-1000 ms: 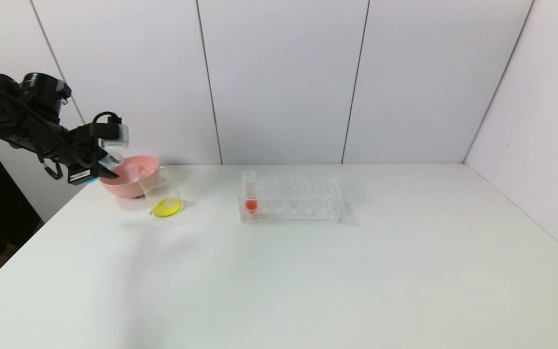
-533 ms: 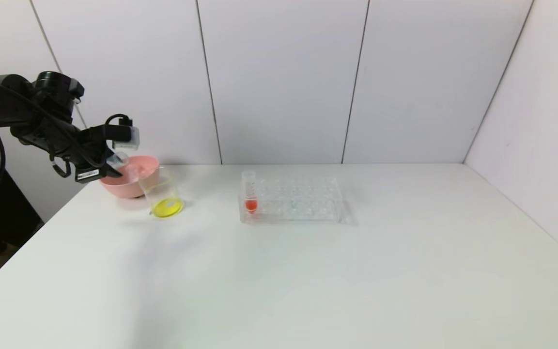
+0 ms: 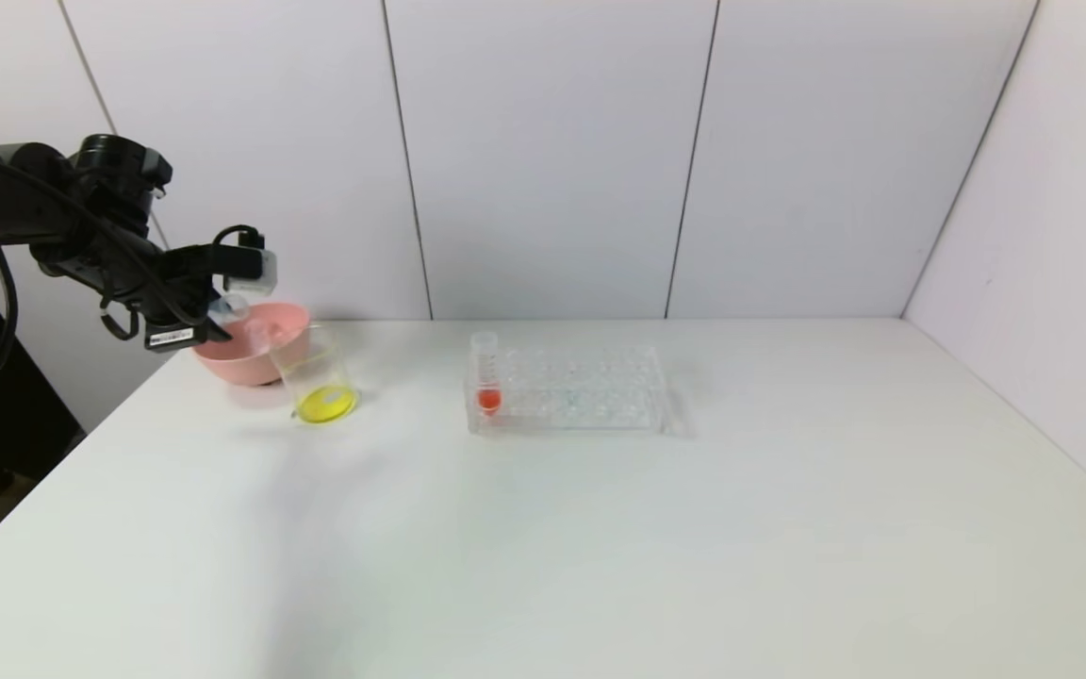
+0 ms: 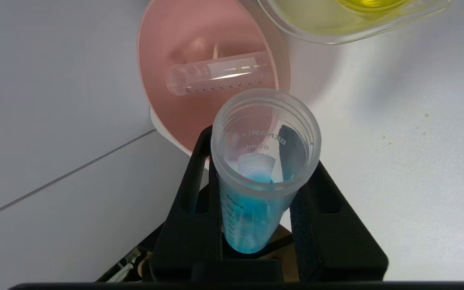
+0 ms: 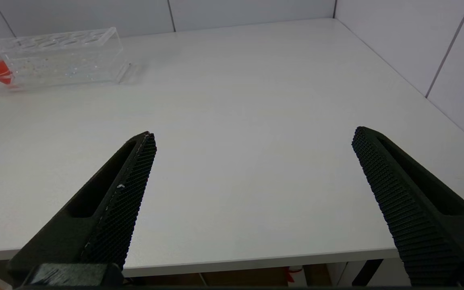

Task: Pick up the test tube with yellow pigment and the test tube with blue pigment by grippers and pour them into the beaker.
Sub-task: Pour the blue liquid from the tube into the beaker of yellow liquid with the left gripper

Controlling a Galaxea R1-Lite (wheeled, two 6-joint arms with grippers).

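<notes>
**Blue tube held up by the pink bowl**

The left gripper (image 3: 222,316) is up in the air at the far left of the white table (image 3: 600,528). It hangs just over the near left rim of the pink bowl (image 3: 265,363). Its 2 black fingers (image 4: 199,169) are pinching the test tube with blue pigment (image 4: 262,169). The tube is tipped, with its open mouth pointing toward the bowl and the beaker. Blue liquid sits low in the tube, down between the fingers.

Inside the pink bowl lies 1 empty clear tube (image 4: 220,72) on its side.

The beaker (image 3: 317,377) stands on the table, just right of the bowl and a bit nearer. It looks to be touching the bowl. It has yellow liquid (image 3: 324,404) in the bottom. The blue tube's mouth is to the left of the beaker, not over it.

Farther right, near the middle of the table, sits a clear tube rack (image 3: 581,391). 1 tube with orange-red liquid (image 3: 486,377) stands upright in the rack's left end.

The right gripper (image 5: 252,193) is up in the air at the near edge of the table, on the right side. Its 2 black fingers (image 5: 123,189) are spread wide apart with nothing between them.
</notes>
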